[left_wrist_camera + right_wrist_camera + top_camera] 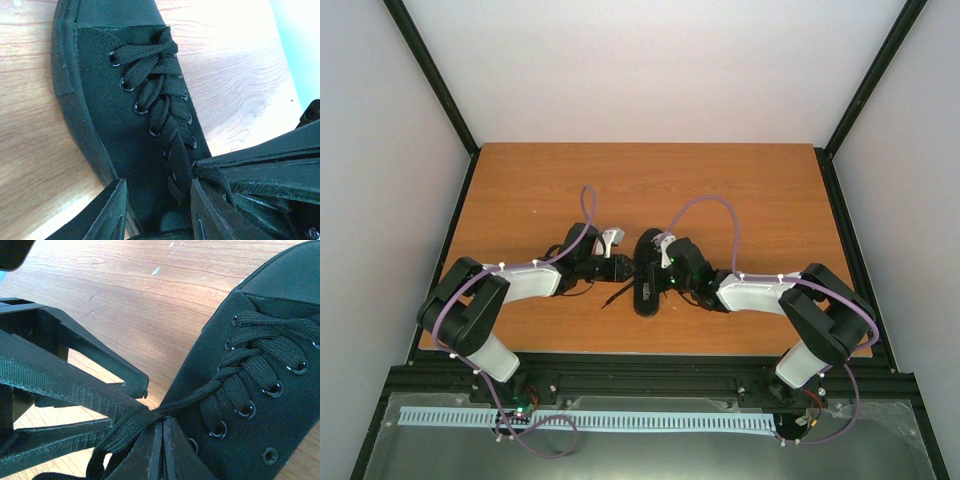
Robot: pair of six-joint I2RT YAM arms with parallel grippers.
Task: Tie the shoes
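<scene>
The black shoe (646,275) lies mid-table between both grippers, its laced upper (115,115) filling the left wrist view. My left gripper (158,184) is open, its fingers straddling the side wall and lace row near the top eyelets; whether they press on it I cannot tell. My right gripper (163,419) is shut on a black lace (200,392), which runs taut from the eyelets of the shoe (270,405) to its tips, then drapes over the left gripper's fingers (75,380). In the top view the left gripper (623,268) and right gripper (660,272) flank the shoe.
The wooden table (740,190) is walled by white panels on three sides. A black frame rail (650,375) runs along its near edge, with a pale slotted cable duct (580,418) below. A loose lace end (615,298) trails left of the shoe.
</scene>
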